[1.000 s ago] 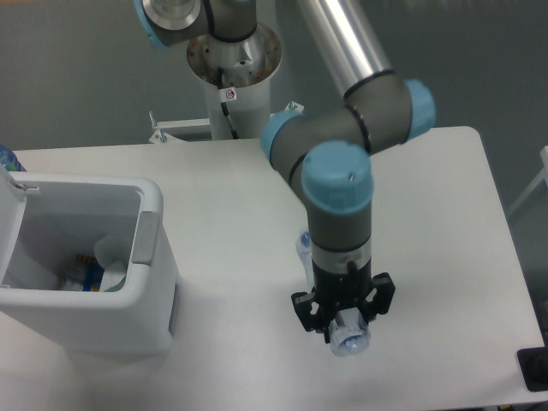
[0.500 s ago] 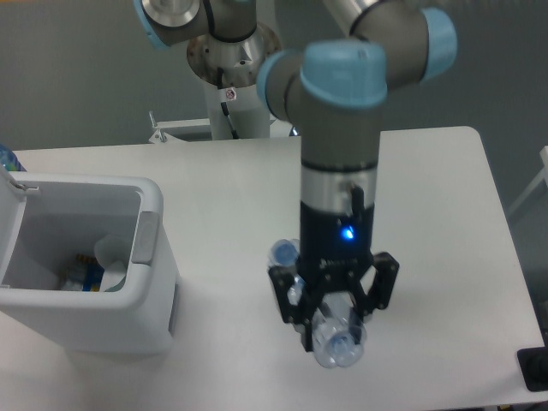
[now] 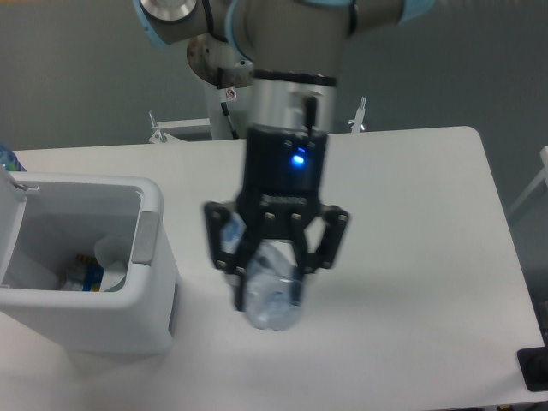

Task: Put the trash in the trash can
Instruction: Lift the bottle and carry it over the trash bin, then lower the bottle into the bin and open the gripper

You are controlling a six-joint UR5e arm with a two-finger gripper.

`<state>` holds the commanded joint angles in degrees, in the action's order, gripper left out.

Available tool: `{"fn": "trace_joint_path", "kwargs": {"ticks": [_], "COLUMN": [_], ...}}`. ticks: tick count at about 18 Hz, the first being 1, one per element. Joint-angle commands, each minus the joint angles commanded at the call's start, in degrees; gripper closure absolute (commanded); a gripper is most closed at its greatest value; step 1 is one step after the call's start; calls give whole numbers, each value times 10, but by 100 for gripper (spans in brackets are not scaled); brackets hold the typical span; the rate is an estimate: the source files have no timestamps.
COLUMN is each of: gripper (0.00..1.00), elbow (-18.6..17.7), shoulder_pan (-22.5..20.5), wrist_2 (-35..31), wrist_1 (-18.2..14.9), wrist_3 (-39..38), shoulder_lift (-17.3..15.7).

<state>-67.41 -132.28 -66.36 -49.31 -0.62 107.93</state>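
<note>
My gripper [image 3: 272,261] is shut on the clear, blue-tinted plastic bottle [image 3: 271,291] and holds it high above the white table [image 3: 411,223], close to the camera. The bottle lies across the fingers, one end [image 3: 229,231] poking out at the upper left. The white trash can [image 3: 86,265] stands open at the left edge, its lid [image 3: 10,214] tipped back and its grey tab [image 3: 146,237] facing the gripper. The gripper is just to the right of the can. The small transparent wrapper is not visible.
Inside the can [image 3: 81,270] lie some items, white and blue. The arm's base [image 3: 233,68] stands behind the table. A dark object [image 3: 533,368] sits at the table's front right corner.
The gripper has risen with the bottle and moved left toward the trash can, looming larger in view.
</note>
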Motion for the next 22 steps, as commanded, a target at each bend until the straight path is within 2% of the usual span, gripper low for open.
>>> {"fn": "trace_joint_path", "kwargs": {"ticks": [10,15,18,19,20,21,22], "gripper": [41,40,39,33,10,0,0], "elbow": [-6,-34,-63,-69,-70,-70,-74], "shoulder_pan": [47,88,108,112,113,113,113], "wrist_2": [0,0,0,0,-1,-1,-1], "wrist_1": [-1,-1,0,-1,1,0,1], "wrist_3": [-38,-35,-33,-33,-28,-19,-15], "shoulder_lift": [-3,0,-3,-3,0,0,-2]}}
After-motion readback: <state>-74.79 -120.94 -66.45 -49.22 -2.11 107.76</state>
